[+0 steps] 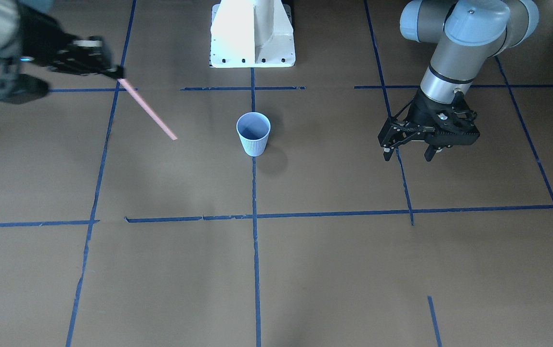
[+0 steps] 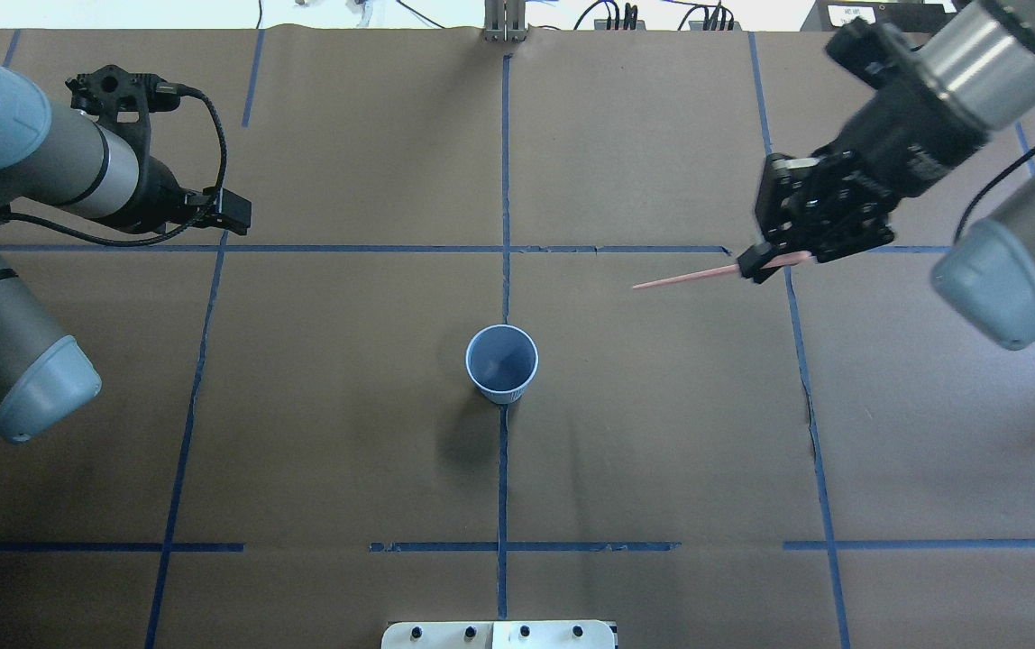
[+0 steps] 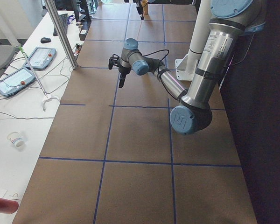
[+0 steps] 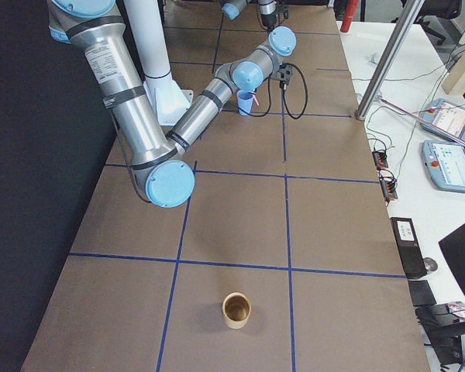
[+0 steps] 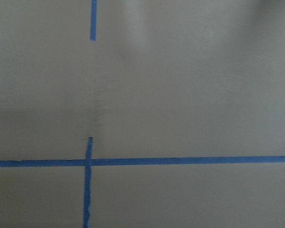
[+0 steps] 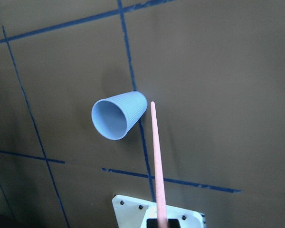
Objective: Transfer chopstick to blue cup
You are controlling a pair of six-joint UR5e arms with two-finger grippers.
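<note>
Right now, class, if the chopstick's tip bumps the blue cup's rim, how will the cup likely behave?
The blue cup probably tips easily: it tapers to a narrow base. It looks light, being small, thin-walled and empty. The chopstick seems stiff: held at one end by the right hand, it juts straight.

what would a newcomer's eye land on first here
The pinkish chopstick, sticking out of the shut right gripper in the air at the overhead view's right. Then the blue cup, upright and empty at the centre of the table, on a blue tape line. The left gripper hangs open and empty on the cup's other side.
</note>
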